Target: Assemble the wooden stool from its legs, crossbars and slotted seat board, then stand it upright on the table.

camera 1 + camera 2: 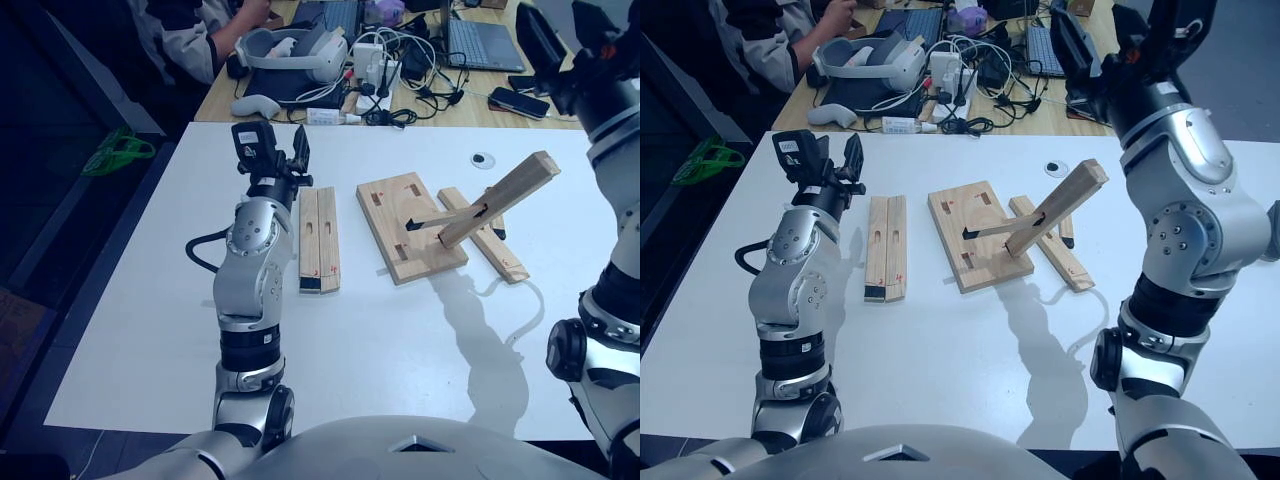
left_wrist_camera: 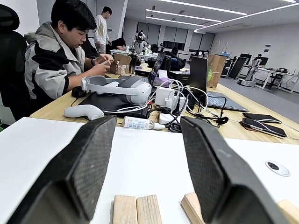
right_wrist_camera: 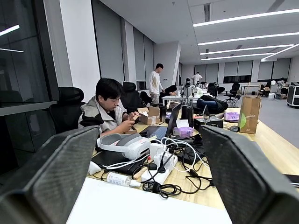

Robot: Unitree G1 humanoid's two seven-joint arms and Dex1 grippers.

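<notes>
Hard to make out: the tilted leg [image 1: 503, 196] has its low end on the right near part of the seat board [image 1: 392, 213] and its top leaning right and far. Can't tell if it sits in a slot. There is a dark streak at its base; can't tell what it is. A flat wooden piece [image 1: 507, 260] lies just right of the board, its middle hidden under the leg. The right arm is cut off at the right edge in the left eye view; the right eye view shows more of it, raised over the table's far right edge.

The head views show the left gripper [image 1: 273, 150] pointing up and far, left of the two wooden bars [image 1: 320, 240], which lie side by side and touching, left of the board. The left wrist view adds pads set wide with nothing between them, and the bars' ends and a corner of the board low behind them. In the right wrist view the right gripper [image 3: 149, 135] is wide apart and empty, aimed out over the desk.

The white table [image 1: 150, 300] also carries a small black disc [image 1: 483, 159] at far right. The wooden desk [image 1: 480, 110] beyond holds a headset [image 1: 300, 50], a laptop [image 1: 485, 45] and cables [image 1: 400, 90]. The room is an open office with strip ceiling lights.
</notes>
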